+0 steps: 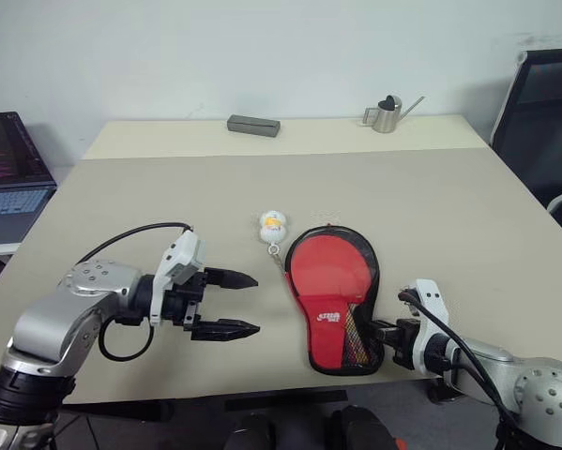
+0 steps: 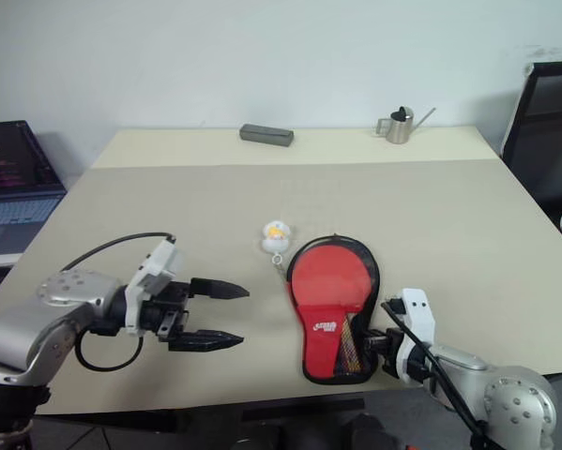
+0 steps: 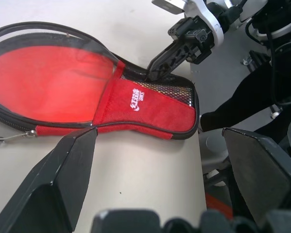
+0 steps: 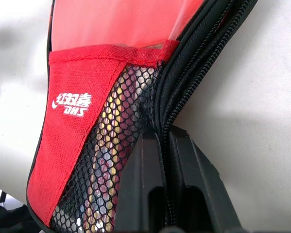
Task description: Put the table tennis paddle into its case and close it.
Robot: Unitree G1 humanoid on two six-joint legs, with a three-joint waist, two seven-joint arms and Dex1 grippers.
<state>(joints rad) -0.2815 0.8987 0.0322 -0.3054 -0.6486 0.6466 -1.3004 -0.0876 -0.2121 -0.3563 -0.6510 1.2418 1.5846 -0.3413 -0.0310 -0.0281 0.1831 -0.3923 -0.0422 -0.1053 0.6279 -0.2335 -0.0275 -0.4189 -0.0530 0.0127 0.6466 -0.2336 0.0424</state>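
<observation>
**Materials and finishes**

The case (image 1: 334, 314) is red woven cloth, matt, with black trim, a black mesh pocket and a black zip. The paddle (image 1: 329, 266) face is smooth red rubber with a soft shine. The counter (image 1: 449, 216) is matt and beige. The watering can (image 1: 387, 114) is shiny metal. The end effector fingers (image 1: 226, 278) are matt black plastic.
</observation>
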